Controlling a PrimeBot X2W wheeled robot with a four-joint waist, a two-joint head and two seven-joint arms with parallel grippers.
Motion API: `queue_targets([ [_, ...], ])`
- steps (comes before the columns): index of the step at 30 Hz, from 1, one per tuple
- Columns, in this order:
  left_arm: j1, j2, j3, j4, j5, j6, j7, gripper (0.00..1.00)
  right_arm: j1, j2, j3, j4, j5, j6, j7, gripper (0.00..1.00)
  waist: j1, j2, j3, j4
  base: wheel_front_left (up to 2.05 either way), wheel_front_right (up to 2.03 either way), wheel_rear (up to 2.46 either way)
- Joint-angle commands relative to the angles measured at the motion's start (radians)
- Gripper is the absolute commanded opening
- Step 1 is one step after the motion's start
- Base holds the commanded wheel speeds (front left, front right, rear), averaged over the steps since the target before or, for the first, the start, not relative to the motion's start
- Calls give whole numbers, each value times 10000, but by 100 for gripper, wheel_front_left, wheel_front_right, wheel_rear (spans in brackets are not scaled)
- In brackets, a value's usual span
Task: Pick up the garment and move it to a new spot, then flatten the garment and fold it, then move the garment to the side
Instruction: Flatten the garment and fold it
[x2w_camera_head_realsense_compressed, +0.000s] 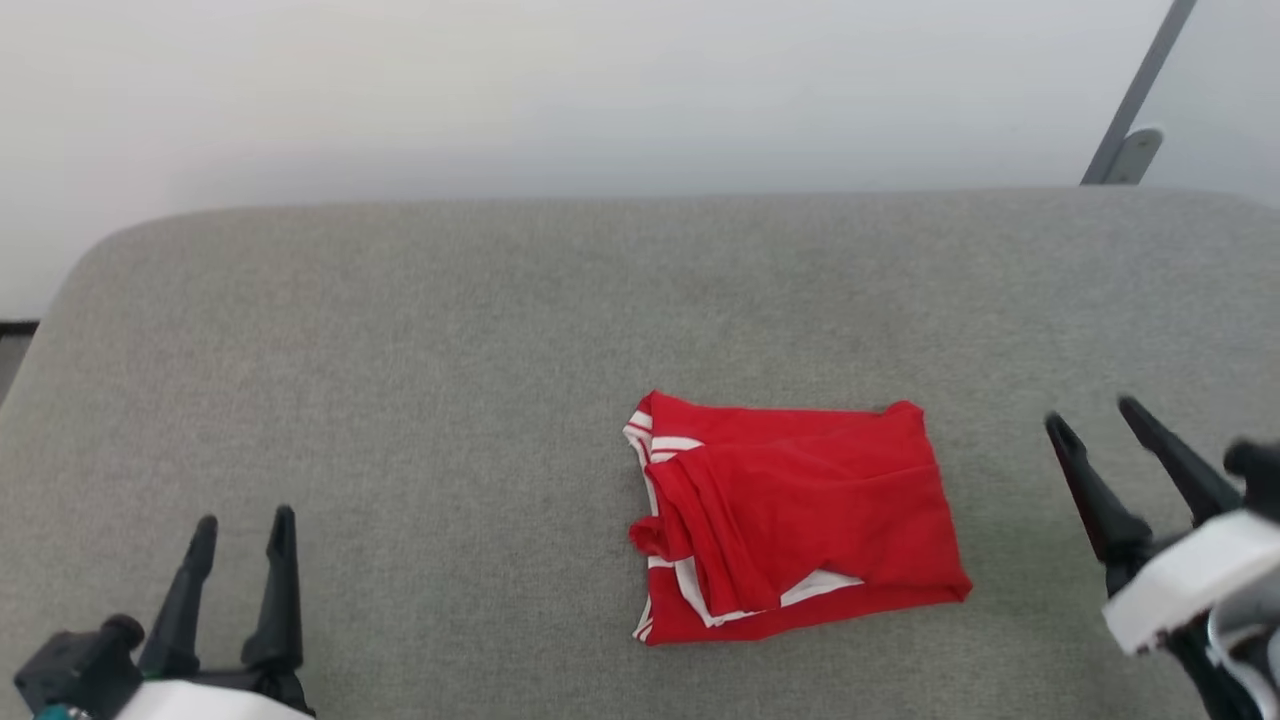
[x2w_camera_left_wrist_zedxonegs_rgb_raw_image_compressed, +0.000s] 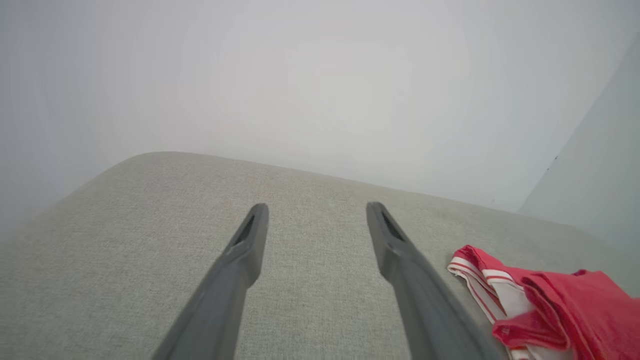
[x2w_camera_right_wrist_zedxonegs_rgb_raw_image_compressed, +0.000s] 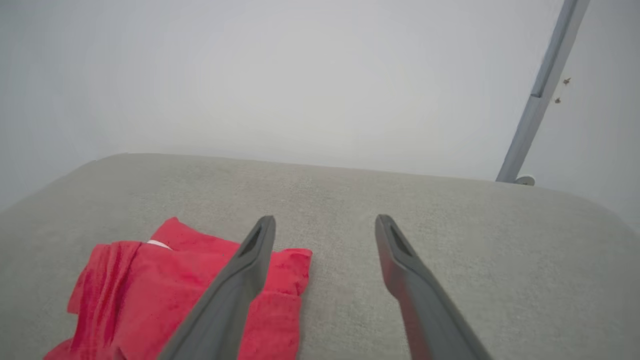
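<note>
We see bright, soft, even light with no glare. The shirt casts only a thin shadow along its edge onto the grey cushion. The head view is sharp, though the right gripper looks slightly soft. Both wrist views are hazy and washed out. They curve the cushion's far edge, and the fingers blur towards the bottom.
</note>
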Motion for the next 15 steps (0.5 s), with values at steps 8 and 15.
queue_targets([
  [8,693,266,-141,219,36,-31,-49,100,741,426,-145,1638,-1155,0,-2174,100,0,-1,-517,-174,0,0,0],
  [15,910,365,-80,609,-124,-29,-49,100,1048,777,-450,2147,-1701,0,-2595,100,0,-1,-688,-96,0,0,0],
])
